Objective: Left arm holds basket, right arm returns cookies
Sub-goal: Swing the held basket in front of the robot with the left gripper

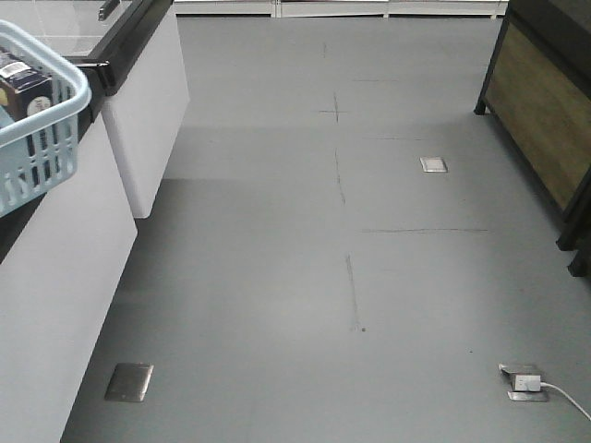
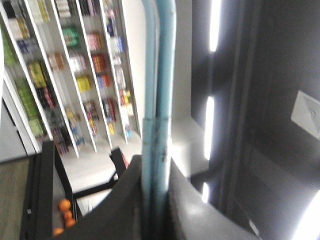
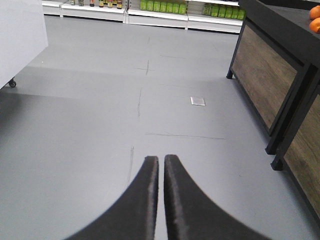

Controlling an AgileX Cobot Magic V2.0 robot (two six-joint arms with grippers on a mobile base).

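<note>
— How many floor plates (image 1: 128, 381) do we count ahead?
— We count three: one near left, one far right, and one near right with a plug in it.
— And at the far left?
— We see one basket (image 1: 76, 81) holding one dark box (image 1: 26, 92).
— Fruit?
— We count four oranges (image 2: 64, 205) from the left wrist and two oranges (image 3: 314, 11) from the right wrist.

Front view: even, flat light on the floor (image 1: 369, 277), soft shadow beside the white cabinet (image 1: 148, 138) at left. Left wrist view: blurred throughout, basket (image 2: 159, 75) handle smeared, ceiling light strips (image 2: 215, 25) blown out. Right wrist view: floor sharp, right pincer (image 3: 161, 160) at bottom edge out of focus.
</note>
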